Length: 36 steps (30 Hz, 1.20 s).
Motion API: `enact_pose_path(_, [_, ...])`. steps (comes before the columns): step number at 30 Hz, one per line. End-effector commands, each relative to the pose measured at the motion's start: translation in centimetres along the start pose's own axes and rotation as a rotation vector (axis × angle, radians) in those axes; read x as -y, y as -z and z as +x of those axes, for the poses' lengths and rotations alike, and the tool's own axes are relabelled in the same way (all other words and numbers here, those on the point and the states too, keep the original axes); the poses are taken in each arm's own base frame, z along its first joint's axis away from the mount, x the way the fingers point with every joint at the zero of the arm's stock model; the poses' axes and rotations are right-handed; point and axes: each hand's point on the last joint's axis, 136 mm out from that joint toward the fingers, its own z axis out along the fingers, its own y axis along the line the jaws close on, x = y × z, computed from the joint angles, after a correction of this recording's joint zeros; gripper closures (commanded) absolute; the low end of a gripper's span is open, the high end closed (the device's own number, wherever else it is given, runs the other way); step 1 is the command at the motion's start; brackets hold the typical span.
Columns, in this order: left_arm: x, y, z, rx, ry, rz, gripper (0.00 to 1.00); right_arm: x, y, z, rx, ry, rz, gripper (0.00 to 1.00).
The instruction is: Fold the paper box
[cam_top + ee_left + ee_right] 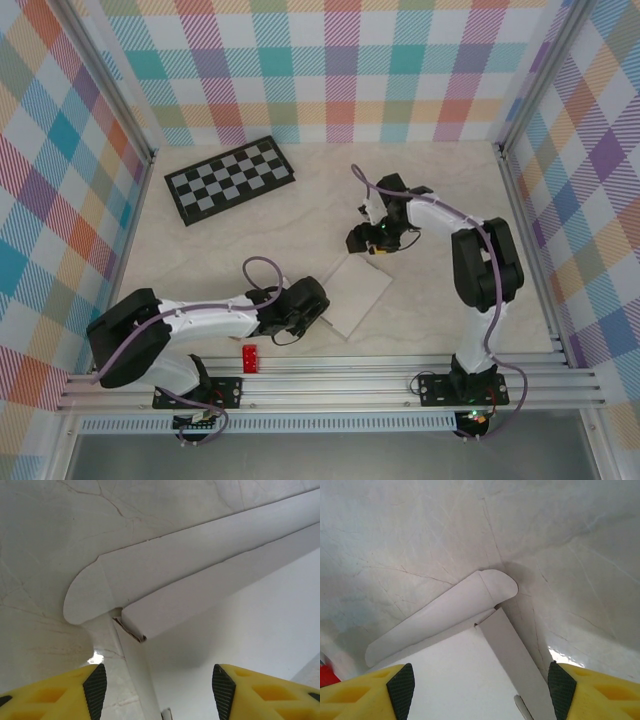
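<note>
Rail [350,385]: silver bars along the near edge, both arm bases bolted on.
Red block [249,357]: little red thing sitting right by the rail, just beside the left arm's forearm.
Left arm: lying low, stretched out rightward from its base, wrist ending at the near-left corner of the sheet.
Left gripper [318,312]: jaws spread pretty wide. On its wrist cam [155,680] the yellow fingers with black pads [95,690] sit either side of a box corner and aren't pinching anything.
Paper box [358,292]: white cardboard, lying low on the marble-look table [300,220] between the two grippers, turned diagonal. Up close [240,630] one long side wall is partly raised, with a rounded tab [87,600] lying flat on the table.
Right arm: goes up from its base, bends at the elbow, then reaches left and down to the box's far corner.
Right gripper [372,245]: also wide open, nothing held. Its cam [480,685] looks down on a box corner [455,670] with another rounded tab [495,585] flat beside it.
Checkerboard [229,180]: black and grey, far left, well apart from the box.
Walls: pastel plaid all round.
</note>
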Motion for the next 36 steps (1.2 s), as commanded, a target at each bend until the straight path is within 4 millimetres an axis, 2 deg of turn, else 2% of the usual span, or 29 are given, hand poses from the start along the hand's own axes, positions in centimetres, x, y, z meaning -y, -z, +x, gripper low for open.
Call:
enact_pose_path(1, [-0.2, -0.6, -0.4, 0.005, -0.002, -0.01, 0.42, -0.8, -0.8, 1.6, -0.081, 0.051, -0.037, 0.27])
enact_pose_path(4, [-1.0, -0.7, -1.4, 0.039, -0.009, -0.027, 0.44, -1.5, -1.1, 2.1, -0.094, 0.08, -0.07, 0.29])
enact_pose_path(6, [-0.6, -0.4, -2.2, 0.068, -0.035, -0.016, 0.46, -2.5, -1.4, 2.5, -0.105, 0.126, -0.1, 0.31])
enact_pose_path(10, [1.1, -0.3, -3.2, 0.097, -0.119, 0.003, 0.51, -4.2, -1.4, 2.6, -0.093, 0.192, -0.145, 0.35])
enact_pose_path(14, [2.3, -0.1, -4.1, 0.118, -0.189, 0.019, 0.58, -5.2, -1.1, 2.3, -0.075, 0.223, -0.156, 0.4])
enact_pose_path(18, [4.5, 1.1, -5.3, 0.172, -0.32, 0.042, 0.66, -6.5, -0.7, 2.2, -0.051, 0.259, -0.179, 0.43])
enact_pose_path(22, [7.6, 2.3, -5.5, 0.191, -0.466, 0.097, 0.7, -7.8, 0.4, 1.6, 0.028, 0.326, -0.191, 0.43])
enact_pose_path(28, [11.4, 5.0, -5.5, 0.254, -0.689, 0.219, 0.72, -9.1, 3.4, -0.1, 0.217, 0.418, -0.163, 0.43])
enact_pose_path(36, [13.6, 8.2, -5.5, 0.358, -0.964, 0.304, 0.72, -9.9, 5.5, -1.2, 0.443, 0.519, -0.152, 0.43])
